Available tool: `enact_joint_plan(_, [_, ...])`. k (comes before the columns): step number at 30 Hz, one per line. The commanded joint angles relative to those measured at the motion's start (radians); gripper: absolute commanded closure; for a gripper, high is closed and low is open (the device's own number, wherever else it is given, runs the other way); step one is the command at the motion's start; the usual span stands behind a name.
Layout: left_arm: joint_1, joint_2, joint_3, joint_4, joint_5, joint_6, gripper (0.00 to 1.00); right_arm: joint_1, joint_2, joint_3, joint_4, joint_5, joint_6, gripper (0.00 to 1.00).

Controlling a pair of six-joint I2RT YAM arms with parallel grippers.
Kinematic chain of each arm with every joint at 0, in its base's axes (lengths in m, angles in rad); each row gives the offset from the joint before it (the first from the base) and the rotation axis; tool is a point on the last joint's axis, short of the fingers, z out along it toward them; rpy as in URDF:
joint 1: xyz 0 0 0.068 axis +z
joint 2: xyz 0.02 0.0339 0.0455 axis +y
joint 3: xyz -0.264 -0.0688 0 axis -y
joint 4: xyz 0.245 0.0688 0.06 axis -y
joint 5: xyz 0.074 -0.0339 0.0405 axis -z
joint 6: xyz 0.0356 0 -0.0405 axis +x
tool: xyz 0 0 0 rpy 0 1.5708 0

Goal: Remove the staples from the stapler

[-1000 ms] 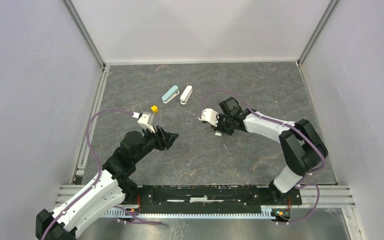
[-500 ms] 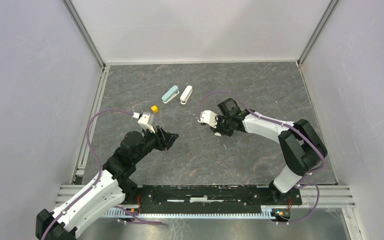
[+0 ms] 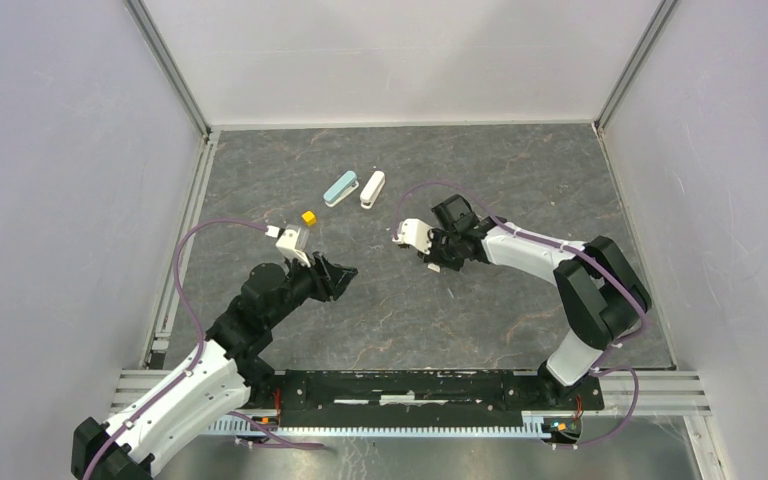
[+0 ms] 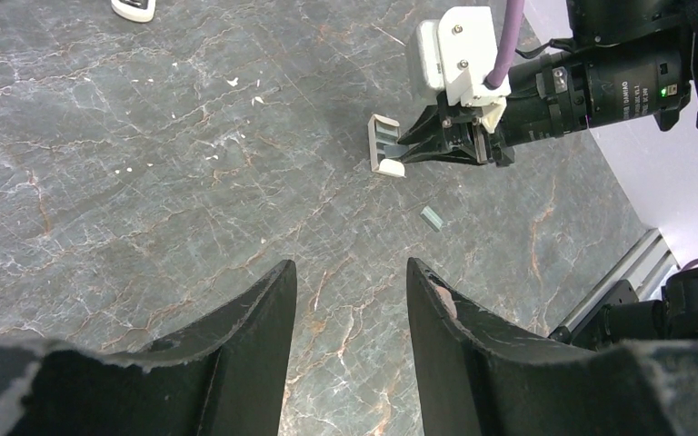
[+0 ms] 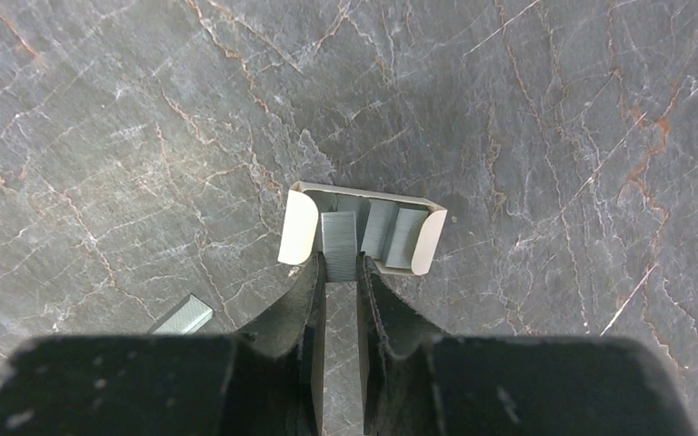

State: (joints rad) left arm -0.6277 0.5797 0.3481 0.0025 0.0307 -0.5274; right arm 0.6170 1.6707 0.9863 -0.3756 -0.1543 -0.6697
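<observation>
A dark marbled bench (image 3: pixel 520 180) between pale walls (image 3: pixel 60 200) carries a small open box, which lies flat near the middle, white at both ends with grey staple strips between. The right hand (image 5: pixel 340 265) sits low against it, fingers closed on a grey strip of staples (image 5: pixel 338 234) just over the box. A second strip (image 5: pixel 182 316) lies loose near it. The left hand (image 4: pixel 351 272) hovers well apart, fingers spread. Farther back lie a teal stapler (image 3: pixel 340 188), a white stapler (image 3: pixel 372 189) and a yellow cube (image 3: pixel 308 217).
</observation>
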Motion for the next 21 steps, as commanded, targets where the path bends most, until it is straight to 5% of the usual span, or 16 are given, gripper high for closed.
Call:
enact_joint_plan(1, [0.006,-0.009,-0.008,0.044,0.008,-0.038,0.45,0.010,0.017,0.049,0.012,0.021,0.022,0.86])
enact_joint_plan(21, [0.006,-0.012,-0.015,0.047,0.009,-0.043,0.45,0.011,0.024,0.053,0.015,0.011,0.044,0.82])
